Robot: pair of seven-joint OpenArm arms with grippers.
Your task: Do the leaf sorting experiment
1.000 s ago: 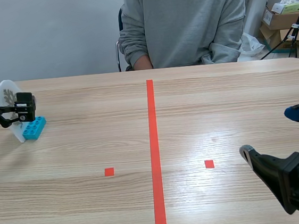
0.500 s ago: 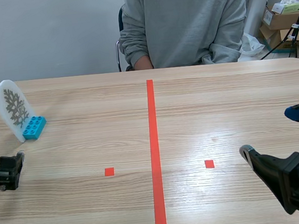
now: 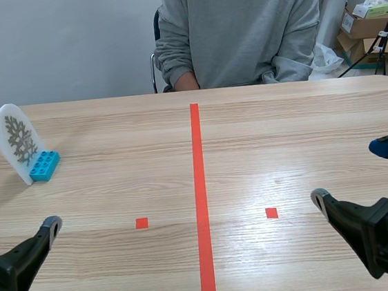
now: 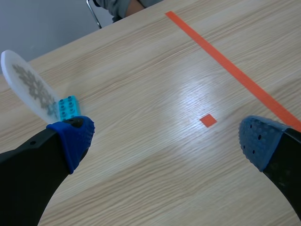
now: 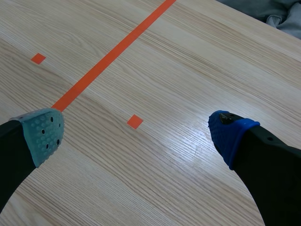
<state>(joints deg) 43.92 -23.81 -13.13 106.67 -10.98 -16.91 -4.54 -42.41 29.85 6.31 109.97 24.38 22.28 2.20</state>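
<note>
At the frame's upper left, the white oval plastic card printed with a grey leaf stands propped in a blue toy brick, likely for easy viewing and grasping, well apart from the left gripper and right gripper, which hang low with fingers spread, empty.

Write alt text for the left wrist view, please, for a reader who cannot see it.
The left gripper, its fingers open and empty, hovers over a wooden table. Ahead of it a white leaf card stands tilted, a blue block at its base.
</note>
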